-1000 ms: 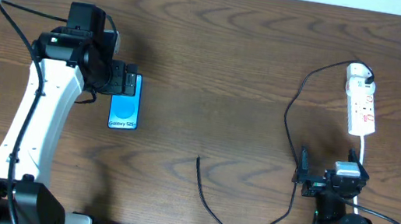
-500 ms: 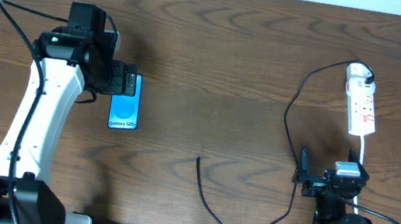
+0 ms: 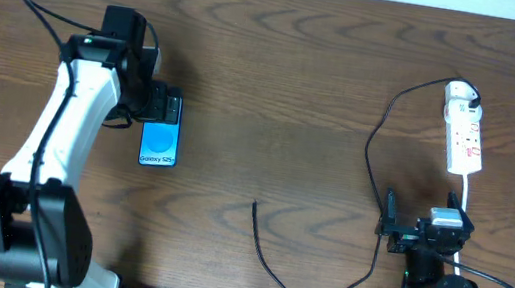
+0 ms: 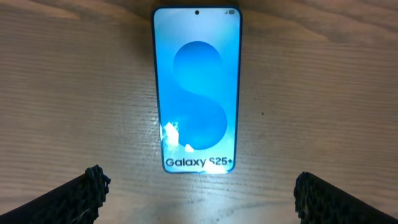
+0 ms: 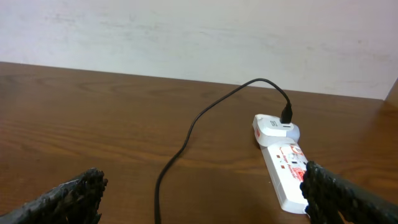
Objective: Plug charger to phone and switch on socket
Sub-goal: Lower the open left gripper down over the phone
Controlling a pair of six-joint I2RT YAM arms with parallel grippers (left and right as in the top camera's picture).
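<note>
The phone [image 3: 161, 142] lies flat on the table's left side, blue screen up with "Galaxy S25+" at its near end. It fills the middle of the left wrist view [image 4: 197, 93]. My left gripper [image 3: 160, 105] is open and empty, hovering over the phone's far end; in the left wrist view [image 4: 199, 200] its fingers stand wide on either side. The charger [image 3: 372, 170] runs from the socket [image 3: 465, 133] at the far right down to a free tip [image 3: 255, 203] at mid-table. My right gripper [image 3: 424, 231] is open and empty near the front edge, facing the socket [image 5: 283, 160] and the charger [image 5: 186, 138].
The socket's white cord [image 3: 470, 199] runs toward the front beside the right arm. A pale wall [image 5: 186, 37] stands behind the table's far edge. The left arm's white link [image 3: 55, 151] stretches over the table's left side.
The left arm has swung slightly to the right and its gripper has come down a little over the phone. The phone, charger, socket and right arm have not moved.
</note>
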